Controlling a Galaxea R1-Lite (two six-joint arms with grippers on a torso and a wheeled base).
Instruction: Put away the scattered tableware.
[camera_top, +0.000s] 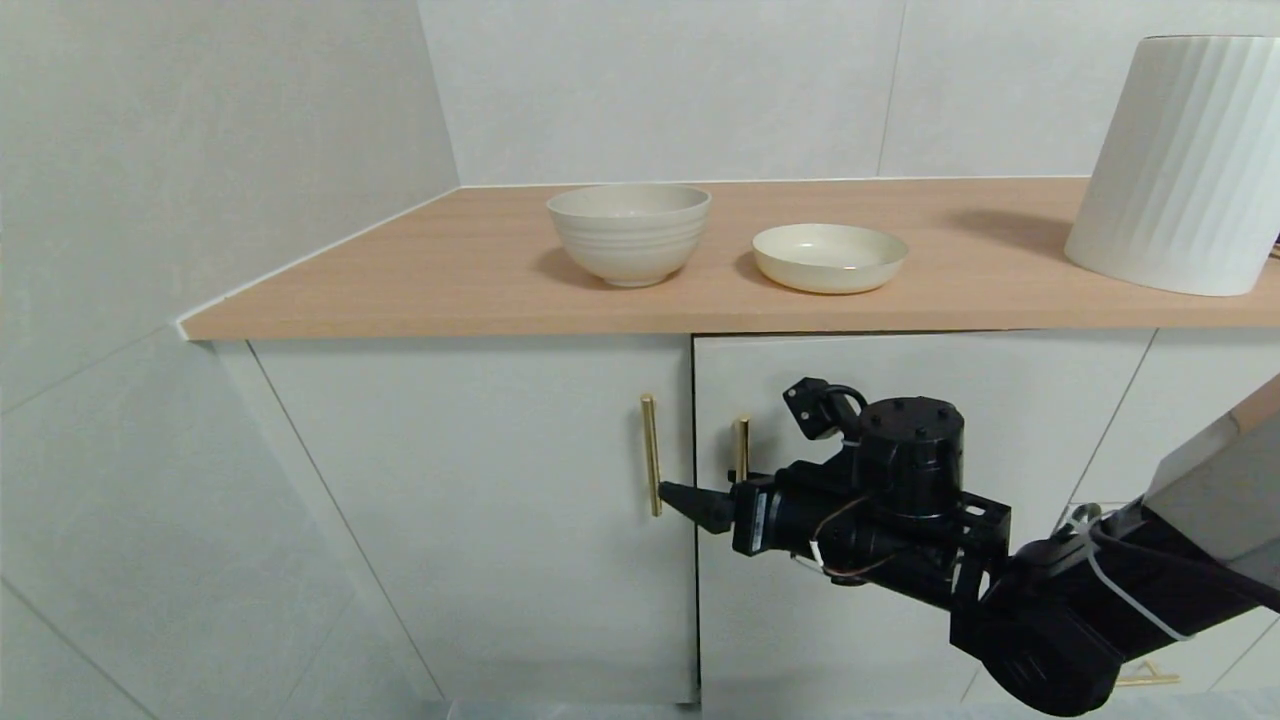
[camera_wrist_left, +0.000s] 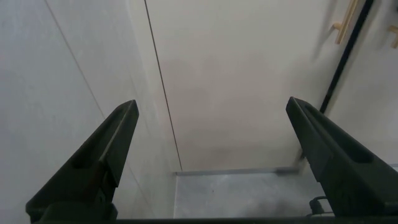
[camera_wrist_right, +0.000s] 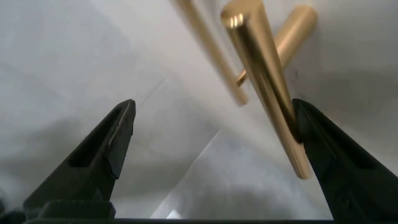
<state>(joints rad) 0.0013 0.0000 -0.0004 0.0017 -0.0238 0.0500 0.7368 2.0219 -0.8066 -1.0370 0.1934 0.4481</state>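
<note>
**Q:** Where is the tableware?

**A:** A cream bowl (camera_top: 630, 232) and a shallow cream dish (camera_top: 829, 256) stand side by side on the wooden countertop (camera_top: 450, 290). They are not touching, and the bowl is on the left. A tall white ribbed container (camera_top: 1190, 160) stands at the counter's right end.

**Q:** And the right arm?

**A:** The right gripper (camera_top: 690, 503) is low, in front of the slightly open cabinet below the counter. Its tips are at the lower end of the gold handle (camera_top: 650, 455) on the right door (camera_top: 480, 520). The jaws are spread, with the bar close against one finger and nothing pinched. It looks placed to grasp the handle and pull the door open, probably so the dishes can go inside.

**Q:** The left arm?

**A:** The left gripper (camera_wrist_left: 211, 115) hangs low, facing the cabinet front and the floor. Its jaws are spread wide and hold nothing, probably kept free for the dishes.
</note>
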